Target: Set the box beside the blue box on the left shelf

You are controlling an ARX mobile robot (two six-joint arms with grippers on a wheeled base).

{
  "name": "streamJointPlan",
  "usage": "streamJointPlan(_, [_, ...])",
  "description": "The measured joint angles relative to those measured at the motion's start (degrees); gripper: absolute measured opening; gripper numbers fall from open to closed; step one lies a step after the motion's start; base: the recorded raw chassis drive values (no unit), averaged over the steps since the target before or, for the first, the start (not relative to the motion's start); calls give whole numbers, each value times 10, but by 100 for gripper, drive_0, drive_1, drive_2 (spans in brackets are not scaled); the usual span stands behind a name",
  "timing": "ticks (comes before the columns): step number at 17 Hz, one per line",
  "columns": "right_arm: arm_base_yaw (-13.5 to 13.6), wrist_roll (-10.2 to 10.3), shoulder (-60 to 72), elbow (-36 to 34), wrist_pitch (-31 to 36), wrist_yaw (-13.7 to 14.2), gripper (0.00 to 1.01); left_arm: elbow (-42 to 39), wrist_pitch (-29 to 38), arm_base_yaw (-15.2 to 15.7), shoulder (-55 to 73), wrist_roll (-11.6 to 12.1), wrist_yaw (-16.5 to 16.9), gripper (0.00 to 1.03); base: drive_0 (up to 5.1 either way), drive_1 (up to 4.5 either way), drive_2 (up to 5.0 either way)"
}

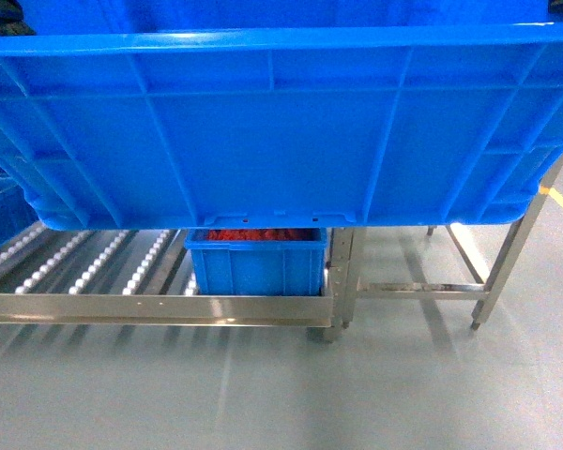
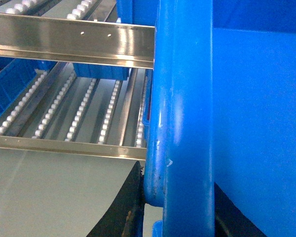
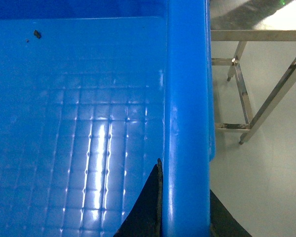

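The box (image 1: 281,131) is a large bright blue crate with ribbed walls, held in the air and filling the upper half of the head view. My left gripper (image 2: 180,202) is shut on its thick rim (image 2: 182,123), one black finger (image 2: 121,210) outside and one inside. My right gripper (image 3: 185,202) is shut on the opposite rim (image 3: 187,98), with a finger (image 3: 145,210) over the gridded floor of the crate. Below and beyond lies the left shelf (image 1: 84,262) with its white roller rails. A smaller blue box (image 1: 256,264) holding red items sits at the shelf's right end. Both grippers show only in part in the head view, at its top corners.
Another blue crate (image 1: 2,214) sits at the shelf's far left, with bare rollers (image 2: 79,113) between it and the smaller box. An upper steel rail (image 2: 69,44) crosses the left wrist view. A steel frame stand (image 1: 493,272) is right of the shelf. Grey floor lies in front.
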Motion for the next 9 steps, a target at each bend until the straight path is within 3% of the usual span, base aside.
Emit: streamJointPlan(9, [0, -1, 0, 0, -1, 0, 8, 0, -1, 0, 0, 0, 0, 19, -499, 247, 247])
